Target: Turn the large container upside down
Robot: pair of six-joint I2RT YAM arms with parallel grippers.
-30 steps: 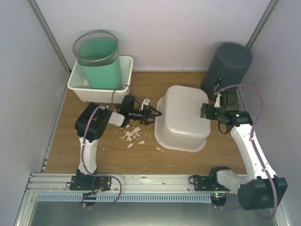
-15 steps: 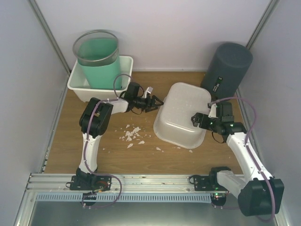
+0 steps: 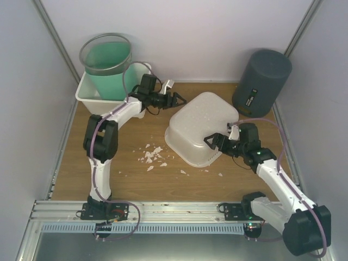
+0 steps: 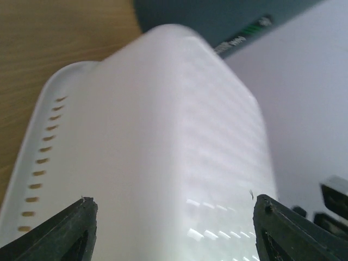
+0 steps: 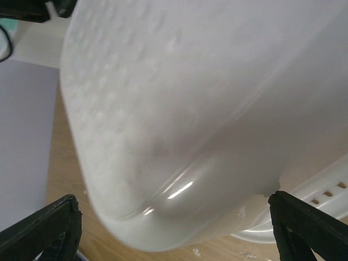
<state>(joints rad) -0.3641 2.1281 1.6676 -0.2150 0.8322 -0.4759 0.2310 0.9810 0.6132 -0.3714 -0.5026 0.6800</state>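
Note:
The large white container point(image 3: 200, 126) lies bottom up on the wooden table, slightly tilted, with its rim down. It fills the left wrist view point(image 4: 163, 136) and the right wrist view point(image 5: 190, 109). My left gripper point(image 3: 177, 101) is open and empty, just beyond the container's far left corner, with its jaws facing it point(image 4: 173, 228). My right gripper point(image 3: 213, 142) is open at the container's near right side, its jaws wide around the curved wall point(image 5: 174, 228). Neither gripper holds anything.
A green bucket point(image 3: 107, 64) stands in a white tray point(image 3: 87, 95) at the back left. A dark grey cylinder point(image 3: 261, 81) stands at the back right. White crumbs point(image 3: 153, 156) lie on the table left of the container.
The container has shifted left and turned. My left gripper has drawn back toward the tray. My right gripper has moved left and nearer, along the container's near right side.

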